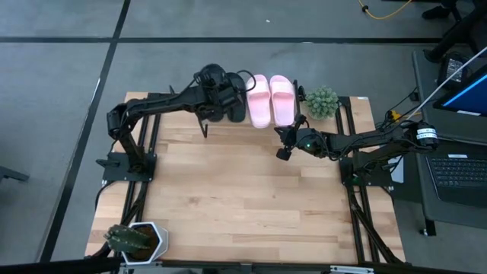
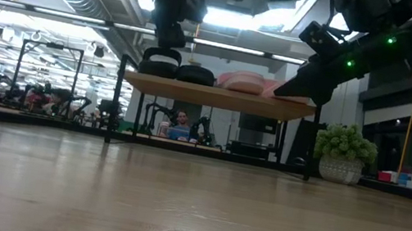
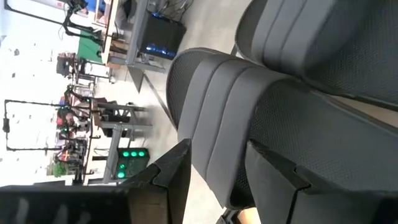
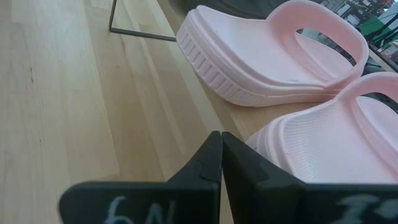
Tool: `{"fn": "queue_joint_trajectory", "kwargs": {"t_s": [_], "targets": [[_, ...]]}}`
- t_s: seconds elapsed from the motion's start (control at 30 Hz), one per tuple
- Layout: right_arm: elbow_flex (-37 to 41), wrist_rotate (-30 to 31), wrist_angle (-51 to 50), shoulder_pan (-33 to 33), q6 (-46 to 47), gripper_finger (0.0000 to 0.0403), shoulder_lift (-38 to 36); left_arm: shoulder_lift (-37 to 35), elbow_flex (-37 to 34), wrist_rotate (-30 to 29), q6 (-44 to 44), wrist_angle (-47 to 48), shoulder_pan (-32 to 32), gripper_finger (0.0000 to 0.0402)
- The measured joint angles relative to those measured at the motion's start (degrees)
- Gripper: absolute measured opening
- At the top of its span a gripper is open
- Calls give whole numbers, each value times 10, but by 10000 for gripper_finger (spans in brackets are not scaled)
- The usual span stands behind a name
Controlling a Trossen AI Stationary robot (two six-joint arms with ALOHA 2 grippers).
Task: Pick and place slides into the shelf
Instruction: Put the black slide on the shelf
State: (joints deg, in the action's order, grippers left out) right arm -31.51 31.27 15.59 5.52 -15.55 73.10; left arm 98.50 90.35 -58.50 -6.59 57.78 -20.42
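The shelf (image 2: 217, 95) stands at the table's far edge with all the slides I can see resting sole-down on its top board. Two black slides (image 2: 160, 65) (image 2: 196, 73) lie at its left end. Two pink slides (image 1: 259, 100) (image 1: 282, 99) lie to their right. My left gripper (image 1: 217, 91) hangs open just above the black slides. In the left wrist view its fingers stand on either side of one black slide's strap (image 3: 217, 112). My right gripper (image 1: 283, 137) is shut and hovers by the shelf's near edge, close to the right pink slide's heel (image 4: 329, 143). My left gripper comes slanting down from the table's left side, its fingers (image 3: 177, 168) standing on either side of the black slide's strap (image 3: 214, 155). Whether they touch it, I cannot tell. The slide is tilted, its toe end raised off the shelf board.
A small green plant (image 1: 321, 101) stands just right of the shelf. A potted cactus (image 1: 133, 240) sits at the near left corner. A laptop (image 1: 460, 167) lies on a stand beyond the table's right edge. The bare wooden tabletop (image 1: 243, 198) stretches in front of the shelf.
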Motion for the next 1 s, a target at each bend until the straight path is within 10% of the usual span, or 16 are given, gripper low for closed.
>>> {"fn": "queue_joint_trajectory", "kwargs": {"t_s": [1.0], "targets": [[0,0,0,0,0,14,0,2,0,23,-48,-50,-34,6]]}}
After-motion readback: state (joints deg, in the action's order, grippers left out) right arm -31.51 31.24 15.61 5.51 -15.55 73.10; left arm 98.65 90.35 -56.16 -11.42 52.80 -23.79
